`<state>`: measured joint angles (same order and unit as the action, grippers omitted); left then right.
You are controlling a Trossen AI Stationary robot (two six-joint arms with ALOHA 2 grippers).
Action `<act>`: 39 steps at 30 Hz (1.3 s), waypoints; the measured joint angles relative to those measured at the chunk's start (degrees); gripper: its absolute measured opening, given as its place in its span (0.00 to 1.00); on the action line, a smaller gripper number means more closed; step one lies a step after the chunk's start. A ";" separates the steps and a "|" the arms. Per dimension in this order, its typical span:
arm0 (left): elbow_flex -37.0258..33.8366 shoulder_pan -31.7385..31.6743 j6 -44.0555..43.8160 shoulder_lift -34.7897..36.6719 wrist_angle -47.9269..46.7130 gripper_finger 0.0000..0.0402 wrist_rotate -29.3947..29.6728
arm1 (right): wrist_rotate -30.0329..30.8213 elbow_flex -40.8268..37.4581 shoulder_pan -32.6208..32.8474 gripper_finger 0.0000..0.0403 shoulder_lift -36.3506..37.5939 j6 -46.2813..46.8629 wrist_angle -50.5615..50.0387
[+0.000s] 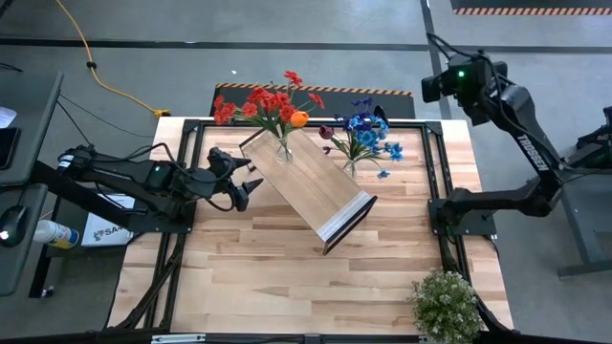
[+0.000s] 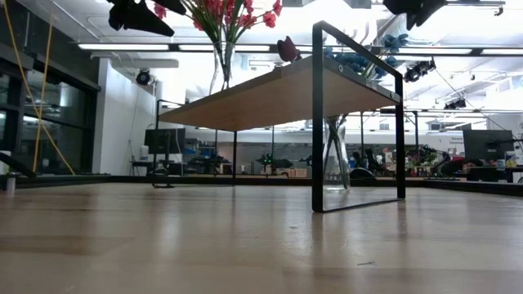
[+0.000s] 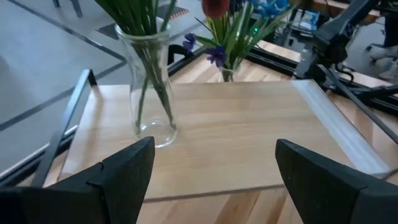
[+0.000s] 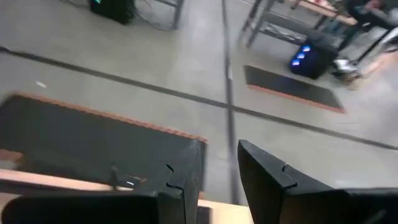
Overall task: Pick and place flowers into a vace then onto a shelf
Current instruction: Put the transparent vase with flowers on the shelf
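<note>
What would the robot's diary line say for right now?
left gripper: open, empty, beside shelf | red flowers in vase on shelf | blue flowers in vase behind shelf | right gripper: raised off table, empty

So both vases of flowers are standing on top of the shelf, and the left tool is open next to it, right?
Not quite. Only the vase with the red and orange flowers stands on the shelf. The vase with the blue and purple flowers stands on the table beyond it, as the low view shows: its glass reaches down below the board. The left tool is open beside the shelf.
</note>
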<state>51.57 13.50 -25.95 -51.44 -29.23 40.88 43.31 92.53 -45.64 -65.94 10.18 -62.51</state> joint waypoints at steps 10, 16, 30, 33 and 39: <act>0.00 0.01 -0.01 0.00 0.39 0.91 1.95 | 1.04 0.02 1.15 0.25 -1.06 -1.35 -9.49; 0.00 0.01 -0.01 0.00 0.39 0.91 1.98 | -12.07 -0.67 -0.19 0.25 -1.06 3.37 -18.53; 0.00 0.01 -0.03 0.00 0.37 0.91 0.55 | -32.58 -26.06 -4.62 0.25 3.67 9.36 -21.81; 0.00 0.01 -0.03 0.00 0.37 0.91 0.55 | -34.29 -29.88 -4.62 0.25 4.34 9.69 -19.85; 0.00 0.01 -0.03 0.00 0.37 0.91 0.52 | -42.74 -34.64 -4.60 0.25 5.02 11.88 -14.33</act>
<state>51.57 13.52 -25.98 -51.44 -28.86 41.41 0.57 57.89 -50.24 -60.92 22.06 -76.83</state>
